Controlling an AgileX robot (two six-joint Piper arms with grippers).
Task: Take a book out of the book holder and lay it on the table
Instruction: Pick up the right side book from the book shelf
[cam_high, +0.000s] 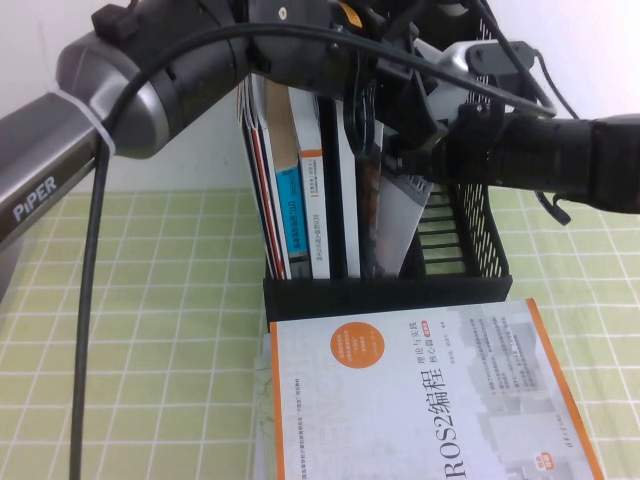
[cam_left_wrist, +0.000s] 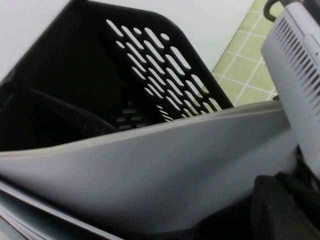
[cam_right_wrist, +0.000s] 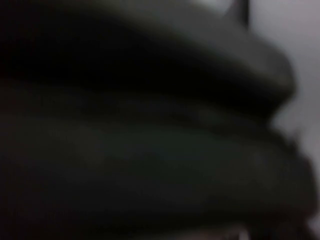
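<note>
The black book holder (cam_high: 470, 240) stands at mid-table on the yellow-green gridded table (cam_high: 150, 330). The thin grey-white book (cam_high: 395, 225) leans bowed in a right-hand slot, some dark print showing. In the left wrist view it (cam_left_wrist: 165, 170) curves across the holder's perforated side (cam_left_wrist: 160, 70). My left gripper (cam_high: 365, 60) reaches over the holder's top from the left. My right gripper (cam_high: 400, 150) comes in from the right and sits at the book's upper edge. The right wrist view is dark and shows nothing clear.
A white orange-edged "ROS2" book (cam_high: 420, 400) lies flat on the table in front of the holder. Several upright books (cam_high: 300, 190) fill the holder's left slots. The right arm's white vented camera housing (cam_left_wrist: 295, 75) sits close beside the left wrist camera. A white wall stands behind.
</note>
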